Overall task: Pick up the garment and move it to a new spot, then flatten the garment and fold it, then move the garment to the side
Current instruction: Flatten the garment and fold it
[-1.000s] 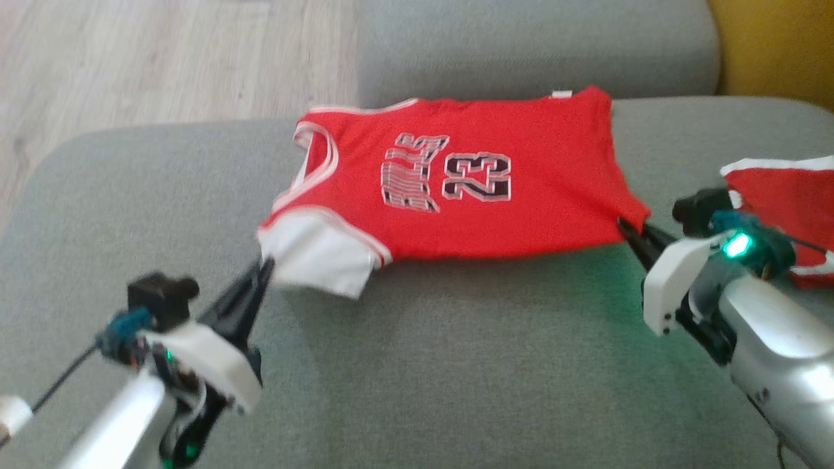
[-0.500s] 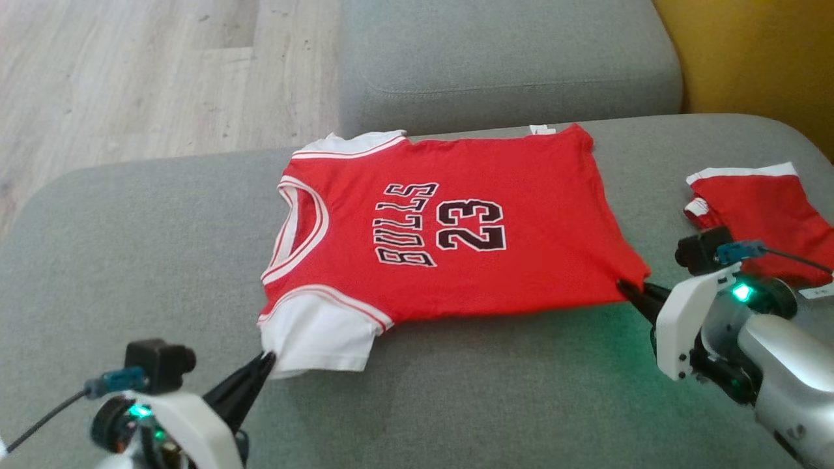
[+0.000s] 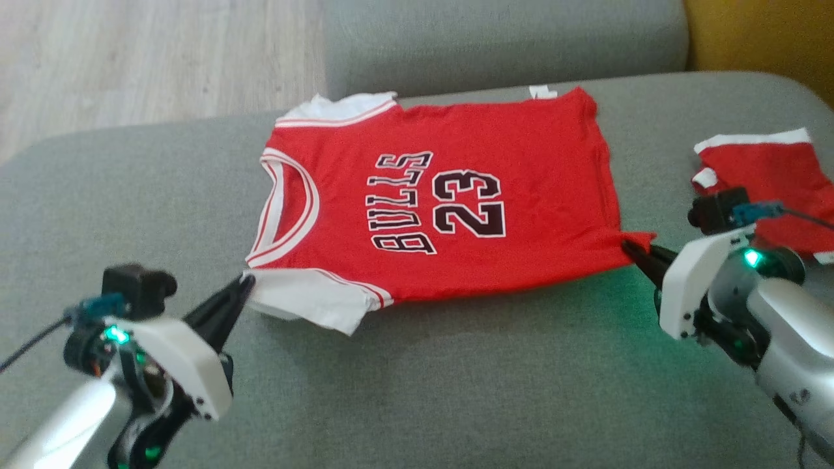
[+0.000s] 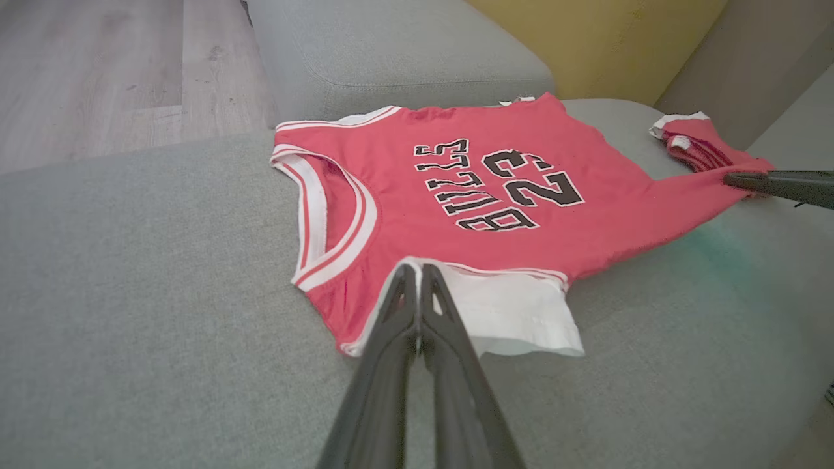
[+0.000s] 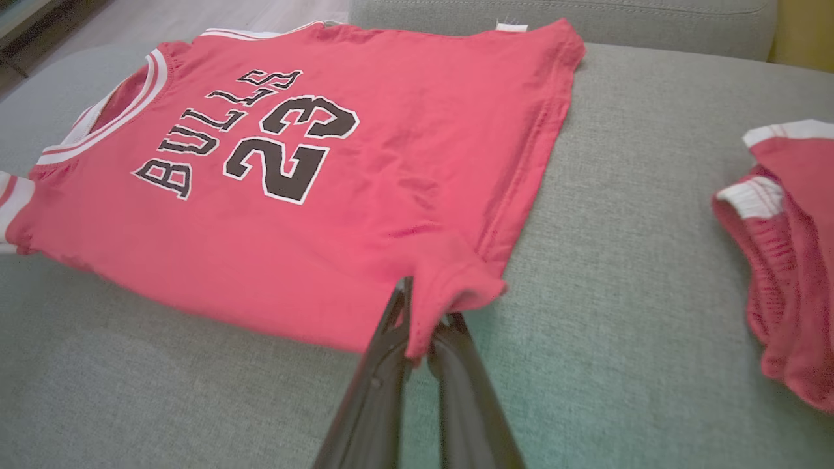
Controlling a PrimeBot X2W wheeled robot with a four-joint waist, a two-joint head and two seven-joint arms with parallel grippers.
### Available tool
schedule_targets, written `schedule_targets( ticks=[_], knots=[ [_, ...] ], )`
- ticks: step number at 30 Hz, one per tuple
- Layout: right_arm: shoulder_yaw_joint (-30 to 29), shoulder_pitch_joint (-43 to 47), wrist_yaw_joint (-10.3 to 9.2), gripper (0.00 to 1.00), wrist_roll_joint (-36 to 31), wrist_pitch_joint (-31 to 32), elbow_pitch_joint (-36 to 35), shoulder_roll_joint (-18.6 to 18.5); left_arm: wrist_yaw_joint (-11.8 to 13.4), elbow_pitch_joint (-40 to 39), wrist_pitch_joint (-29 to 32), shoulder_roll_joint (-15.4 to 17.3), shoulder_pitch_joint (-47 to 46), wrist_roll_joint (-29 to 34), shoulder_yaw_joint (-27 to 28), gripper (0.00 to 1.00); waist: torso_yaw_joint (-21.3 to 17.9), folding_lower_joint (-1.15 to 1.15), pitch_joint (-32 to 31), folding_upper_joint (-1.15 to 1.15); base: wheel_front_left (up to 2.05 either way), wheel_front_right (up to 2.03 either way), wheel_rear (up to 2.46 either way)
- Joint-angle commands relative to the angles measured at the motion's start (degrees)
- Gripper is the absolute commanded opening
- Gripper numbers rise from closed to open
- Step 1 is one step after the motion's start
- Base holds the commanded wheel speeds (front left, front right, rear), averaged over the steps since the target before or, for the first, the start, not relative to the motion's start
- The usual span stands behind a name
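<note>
A red basketball jersey (image 3: 443, 215) with white sleeves, white neck trim and black "BULLS 23" lettering is lying spread flat, print up, on the grey fabric sofa seat (image 3: 456, 391). Its neck is pointing to the robot's left and its hem to the right.

The left gripper (image 3: 242, 286) is pinching the edge of the near white sleeve. The left wrist view is making this plain, with the two dark fingers pressing together and the sleeve edge caught at their tips. The right gripper (image 3: 629, 247) is clamping the near hem corner. In the right wrist view the red cloth is bunching and folding down between its closed fingers, a detail too small to read from the head view. The left wrist view is also catching the right gripper's fingers from the side, with the cloth drawing into a point toward them.

A folded red garment with white trim (image 3: 775, 182) is lying on the seat to the right, apart from the jersey's hem. Pale wooden floor (image 3: 130, 52) is showing beyond the sofa.
</note>
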Motion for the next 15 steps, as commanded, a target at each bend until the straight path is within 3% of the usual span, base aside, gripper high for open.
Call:
schedule_targets(
  ticks=[1,15],
  knots=[
    [-0.57,-2.47,0.11,0.0,-0.18,0.22,-0.75,-0.33,0.01,-0.68,0.44,2.07,-4.87,1.03,2.67,0.0,-0.22,-0.01,1.78,0.0,0.0,0.0,0.0],
    [-2.76,-11.72,0.11,0.0,-1.37,3.54,6.35,4.49,-3.01,12.34,3.31,-0.61,-23.45,7.65,0.08,0.0,-1.01,-0.01,8.93,0.0,0.0,0.0,0.0]
  ],
)
